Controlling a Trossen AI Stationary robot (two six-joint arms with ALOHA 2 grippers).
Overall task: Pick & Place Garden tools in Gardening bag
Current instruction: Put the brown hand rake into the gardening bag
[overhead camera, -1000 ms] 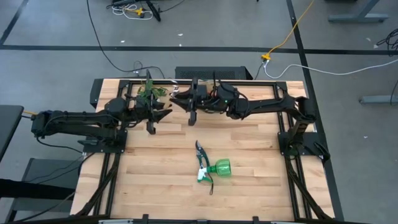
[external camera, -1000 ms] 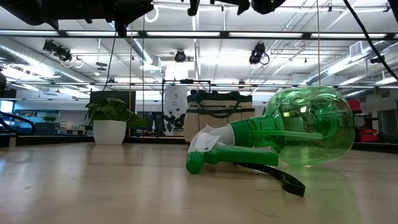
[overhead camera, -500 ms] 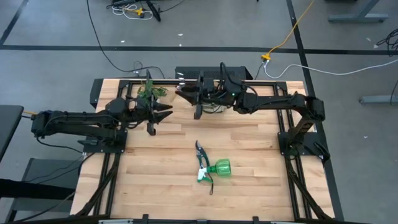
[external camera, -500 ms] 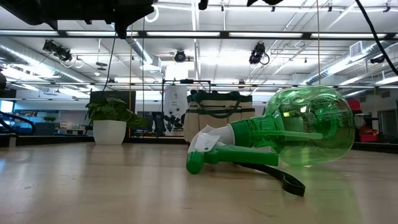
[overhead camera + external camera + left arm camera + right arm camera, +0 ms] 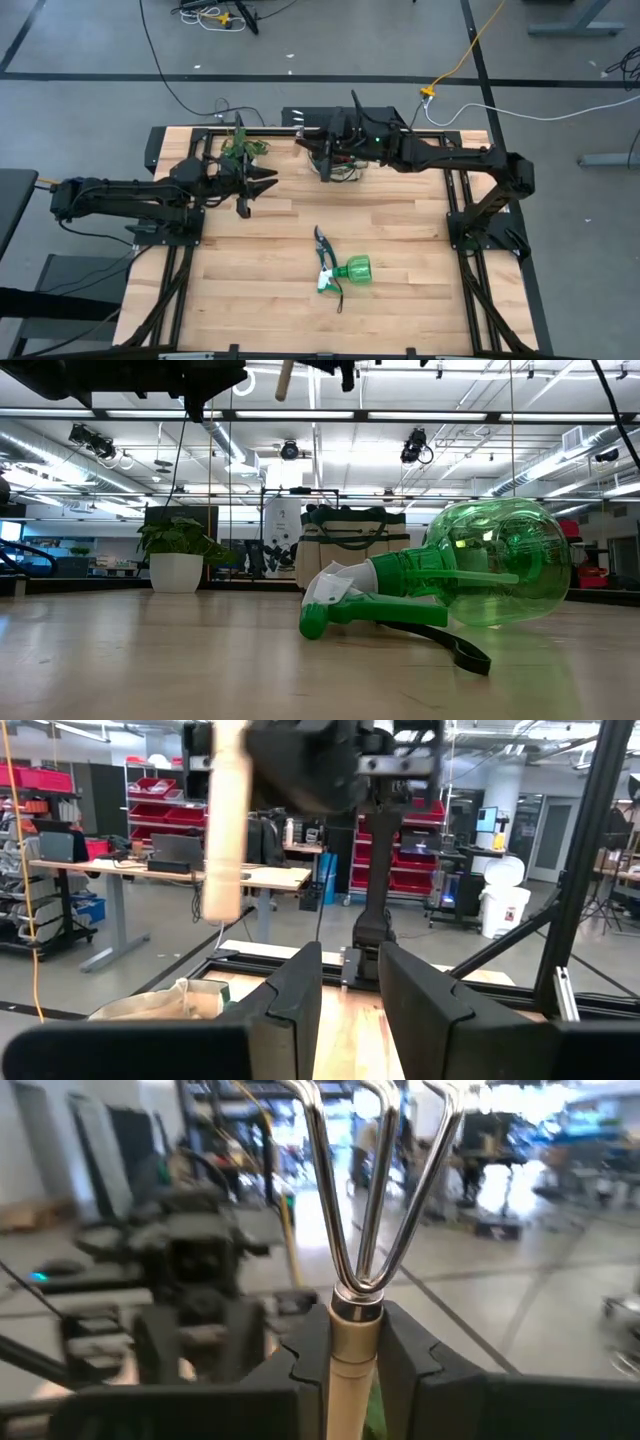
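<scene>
The hand tool (image 5: 352, 1330), a wooden-handled fork with bright metal prongs, is pinched at its handle by the right tool (image 5: 355, 1355), held high above the back of the counter (image 5: 260, 280) over the gardening bag (image 5: 350, 545); the bag stands at the far edge beside the potted plant (image 5: 178, 555); the green spray bottle (image 5: 345, 272) lies on its side mid-counter, on the pruning shears (image 5: 322, 245); the left tool (image 5: 350, 990) hovers near the plant, fingers spread and empty.
</scene>
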